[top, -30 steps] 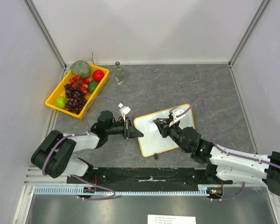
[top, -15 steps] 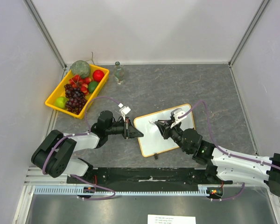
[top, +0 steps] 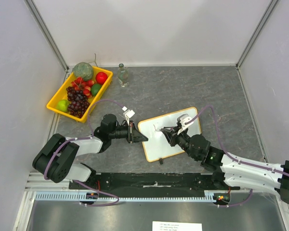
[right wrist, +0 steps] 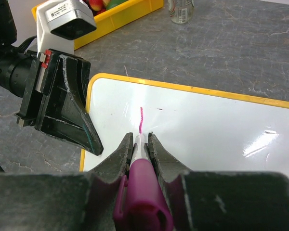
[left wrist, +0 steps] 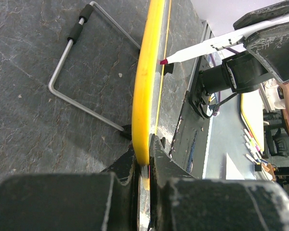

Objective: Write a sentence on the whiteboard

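Observation:
The whiteboard [top: 176, 139], white with a yellow-orange frame, stands at a slant on the grey table; it also shows in the right wrist view [right wrist: 221, 130]. My left gripper [top: 139, 136] is shut on the board's left edge, seen edge-on in the left wrist view [left wrist: 145, 96]. My right gripper [top: 169, 134] is shut on a magenta marker [right wrist: 142, 192] with its tip on the board. A short vertical magenta stroke [right wrist: 141, 119] runs up from the tip. The marker also shows in the left wrist view [left wrist: 202, 48].
A yellow fruit tray [top: 57, 98] with grapes and other fruit stands at the back left. A small glass bottle [top: 123, 75] stands next to it. A wire stand [left wrist: 82, 72] lies behind the board. Grey walls close in the table.
My right gripper has drawn the marker slightly toward the near edge across the board. The left gripper and the board have not moved.

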Robot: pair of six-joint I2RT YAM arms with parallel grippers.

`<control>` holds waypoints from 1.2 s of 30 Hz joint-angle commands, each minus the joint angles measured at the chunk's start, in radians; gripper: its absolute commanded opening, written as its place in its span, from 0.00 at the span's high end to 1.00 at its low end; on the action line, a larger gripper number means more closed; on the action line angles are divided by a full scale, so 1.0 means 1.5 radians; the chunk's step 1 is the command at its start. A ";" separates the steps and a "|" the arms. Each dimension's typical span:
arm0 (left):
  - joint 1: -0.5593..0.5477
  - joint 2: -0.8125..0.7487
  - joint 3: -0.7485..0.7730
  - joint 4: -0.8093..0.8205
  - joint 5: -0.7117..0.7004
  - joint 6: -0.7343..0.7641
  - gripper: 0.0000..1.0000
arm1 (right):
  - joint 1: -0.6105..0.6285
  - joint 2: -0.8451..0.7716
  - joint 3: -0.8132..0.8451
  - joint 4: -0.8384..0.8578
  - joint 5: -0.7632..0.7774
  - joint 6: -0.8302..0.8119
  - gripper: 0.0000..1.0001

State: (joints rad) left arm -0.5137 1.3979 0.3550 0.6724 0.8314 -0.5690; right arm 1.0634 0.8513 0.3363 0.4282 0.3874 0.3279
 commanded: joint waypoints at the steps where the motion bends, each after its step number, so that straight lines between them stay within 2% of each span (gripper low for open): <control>1: 0.000 0.018 -0.011 -0.048 -0.054 0.059 0.98 | 0.002 -0.008 -0.002 -0.029 0.005 0.011 1.00; 13: 0.000 0.018 -0.010 -0.049 -0.053 0.061 0.98 | 0.001 -0.058 0.081 -0.049 0.000 0.021 1.00; 25: 0.001 0.018 -0.010 -0.050 -0.053 0.062 0.98 | -0.001 0.017 0.142 -0.067 0.086 -0.012 1.00; 36: 0.001 0.021 -0.007 -0.052 -0.053 0.063 0.98 | -0.017 0.047 0.129 -0.071 0.078 -0.006 1.00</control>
State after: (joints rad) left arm -0.5137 1.3991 0.3550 0.6781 0.8387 -0.5686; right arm 1.0496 0.9054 0.5076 0.3119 0.4881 0.3168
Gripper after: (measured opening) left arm 0.091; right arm 0.204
